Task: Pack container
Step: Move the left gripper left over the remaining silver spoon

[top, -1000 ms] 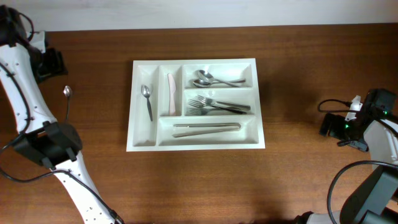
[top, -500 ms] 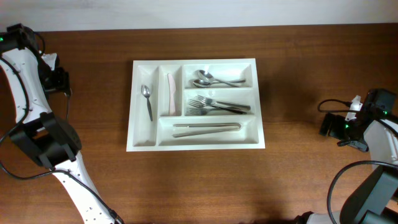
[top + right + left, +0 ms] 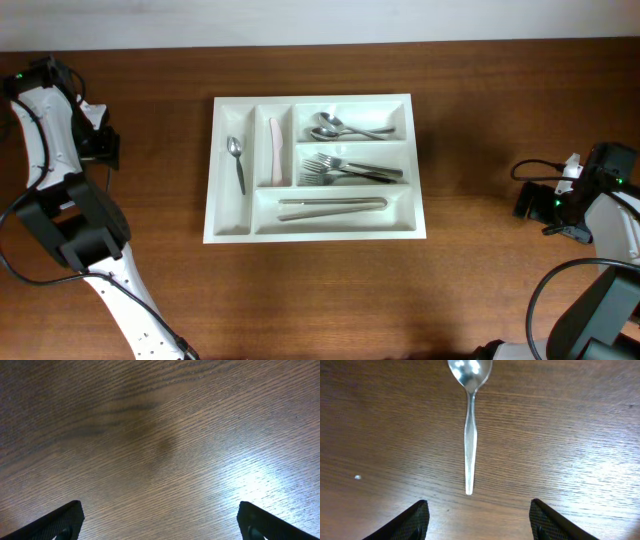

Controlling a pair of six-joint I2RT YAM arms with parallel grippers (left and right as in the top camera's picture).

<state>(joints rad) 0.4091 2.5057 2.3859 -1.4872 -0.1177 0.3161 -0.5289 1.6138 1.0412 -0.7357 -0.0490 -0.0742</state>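
At the far left, the left end effector (image 3: 477,522) is held open over a loose spoon (image 3: 470,420), and nothing is gripped. The spoon is thin and flat on the surface (image 3: 580,435), so it could be pushed away or missed if the fingers (image 3: 410,522) are shut too high. The container (image 3: 312,99) is set in the middle, well apart, so the spoon could be dropped on the way. At the right, the right end effector (image 3: 160,525) is spread wide, with nothing held.
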